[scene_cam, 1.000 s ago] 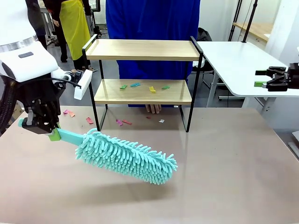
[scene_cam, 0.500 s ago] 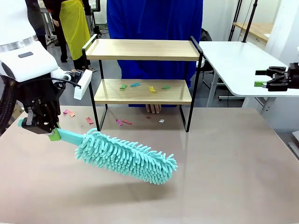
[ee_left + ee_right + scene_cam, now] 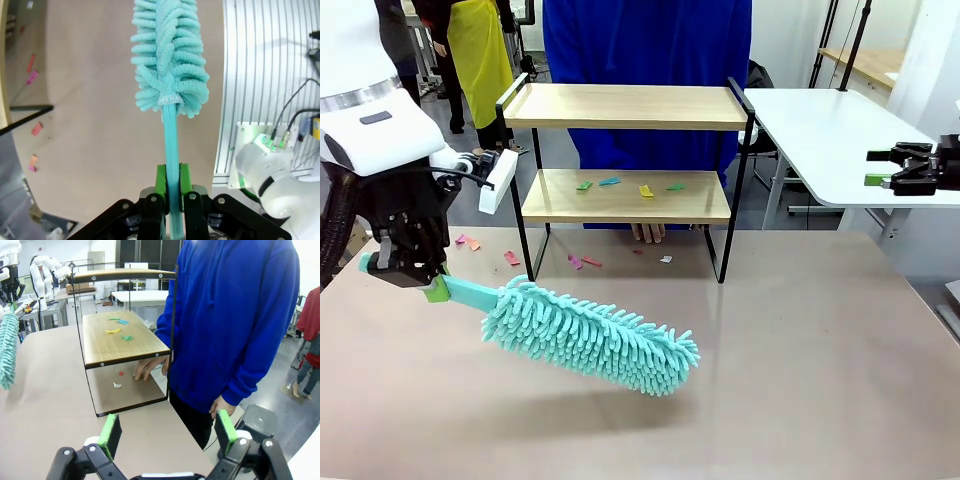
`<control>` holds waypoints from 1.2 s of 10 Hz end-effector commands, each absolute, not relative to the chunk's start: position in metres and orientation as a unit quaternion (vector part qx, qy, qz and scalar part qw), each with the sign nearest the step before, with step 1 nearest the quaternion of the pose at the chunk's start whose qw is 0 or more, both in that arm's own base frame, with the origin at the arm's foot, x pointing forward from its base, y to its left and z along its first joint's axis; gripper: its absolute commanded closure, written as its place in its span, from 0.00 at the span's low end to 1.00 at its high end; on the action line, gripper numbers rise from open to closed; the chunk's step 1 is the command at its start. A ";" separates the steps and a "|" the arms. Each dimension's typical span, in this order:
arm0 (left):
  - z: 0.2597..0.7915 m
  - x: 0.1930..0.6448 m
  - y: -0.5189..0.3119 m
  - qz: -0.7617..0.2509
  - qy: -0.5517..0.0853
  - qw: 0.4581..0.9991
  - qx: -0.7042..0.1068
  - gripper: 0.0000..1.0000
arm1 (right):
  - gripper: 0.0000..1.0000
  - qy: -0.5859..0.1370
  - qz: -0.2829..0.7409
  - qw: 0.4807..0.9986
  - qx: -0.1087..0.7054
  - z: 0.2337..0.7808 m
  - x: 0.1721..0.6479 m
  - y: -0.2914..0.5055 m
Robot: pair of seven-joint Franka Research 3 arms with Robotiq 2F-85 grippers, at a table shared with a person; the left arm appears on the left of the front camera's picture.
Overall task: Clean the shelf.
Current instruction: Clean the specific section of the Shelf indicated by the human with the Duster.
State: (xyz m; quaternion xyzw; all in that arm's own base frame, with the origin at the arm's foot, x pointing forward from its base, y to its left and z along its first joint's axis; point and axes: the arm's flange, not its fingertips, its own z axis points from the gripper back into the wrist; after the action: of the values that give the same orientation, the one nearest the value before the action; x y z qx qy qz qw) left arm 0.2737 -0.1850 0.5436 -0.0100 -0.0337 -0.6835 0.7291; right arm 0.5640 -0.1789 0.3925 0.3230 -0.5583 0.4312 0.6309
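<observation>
The shelf (image 3: 630, 107) stands at the upper centre of the front view, at the far side of the table (image 3: 800, 380). Its top board is bare, and coloured scraps (image 3: 646, 190) lie on the lower one. More scraps lie on the table by its left legs. A person stands behind it, with one hand (image 3: 648, 233) on the table under the lower board. At the left, our left gripper (image 3: 436, 289) is clenched on the handle of the duster (image 3: 590, 345), whose head hangs over the table, well short of the shelf. At the right edge, our right gripper (image 3: 885, 167) holds nothing.

In the left wrist view, the left gripper (image 3: 170, 181) pinches the thin handle between its green pads (image 3: 160, 177), and the duster (image 3: 170, 55) reaches the top edge. We judge this hold narrow, so pressing the head sideways on a board could twist the handle in the pads.

In the right wrist view, the right gripper (image 3: 167, 432) is released, its pads wide apart along the bottom. The shelf (image 3: 120, 337) stands left of centre, and the hand (image 3: 147, 368) rests just below its lower board. We think a sweep there could catch the black frame and shove the light shelf, or brush that hand. The duster (image 3: 7, 347) is cut off at the left edge, and the top board shows only edge-on, so we cannot tell from here whether it is clean.
</observation>
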 end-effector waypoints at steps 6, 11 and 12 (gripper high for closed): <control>0.518 0.330 -0.315 -0.454 -0.074 0.887 -0.050 0.87 | 0.00 -0.559 0.434 0.629 0.322 0.396 0.565 -0.177; 0.496 0.338 -0.344 -0.426 -0.066 0.900 -0.058 0.87 | 0.00 -0.559 0.434 0.629 0.322 0.396 0.565 -0.177; 0.496 0.338 -0.344 -0.426 -0.066 0.900 -0.058 0.87 | 0.00 -0.559 0.434 0.629 0.322 0.396 0.565 -0.177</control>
State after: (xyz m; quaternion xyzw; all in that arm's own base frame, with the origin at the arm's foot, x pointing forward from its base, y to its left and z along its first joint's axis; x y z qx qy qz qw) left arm 0.3401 -0.3469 0.4923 -0.0544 -0.0596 -0.4111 0.9080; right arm 0.5640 -0.1789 0.3927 0.3228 -0.5584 0.4313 0.6308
